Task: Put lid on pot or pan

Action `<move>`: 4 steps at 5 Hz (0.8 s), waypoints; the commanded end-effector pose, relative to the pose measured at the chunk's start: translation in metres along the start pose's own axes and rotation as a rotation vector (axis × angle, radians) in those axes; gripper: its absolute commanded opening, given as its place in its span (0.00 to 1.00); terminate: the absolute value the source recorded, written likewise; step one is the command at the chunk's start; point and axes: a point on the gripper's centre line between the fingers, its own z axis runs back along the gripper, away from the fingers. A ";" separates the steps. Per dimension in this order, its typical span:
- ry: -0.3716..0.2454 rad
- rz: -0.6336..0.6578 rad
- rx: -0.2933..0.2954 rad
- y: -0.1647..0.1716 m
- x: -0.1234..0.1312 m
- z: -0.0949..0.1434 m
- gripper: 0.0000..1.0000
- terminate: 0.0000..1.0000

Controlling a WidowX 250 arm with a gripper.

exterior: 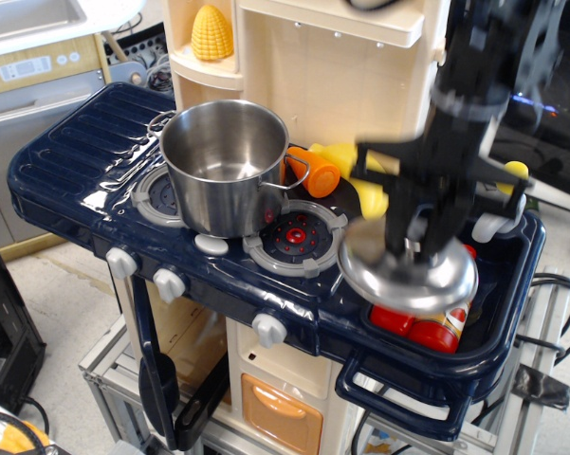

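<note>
Item: lid [408,277], hanging level under the claw [419,248], which is clamped on its knob, clear of the counter [66,161]; pot [223,166] stands open-mouthed, upright, well apart toward frame-left

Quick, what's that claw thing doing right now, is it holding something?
Gripper: closed on the lid, gripping its knob and holding it up above the sink.
</note>
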 end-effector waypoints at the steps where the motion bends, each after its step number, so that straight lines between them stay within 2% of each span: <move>1: -0.079 -0.066 0.123 0.071 0.006 0.060 0.00 0.00; 2: -0.102 -0.153 0.149 0.111 0.027 0.065 0.00 0.00; 3: -0.125 -0.214 0.129 0.130 0.051 0.061 0.00 0.00; 4: -0.175 -0.206 0.098 0.131 0.057 0.042 0.00 1.00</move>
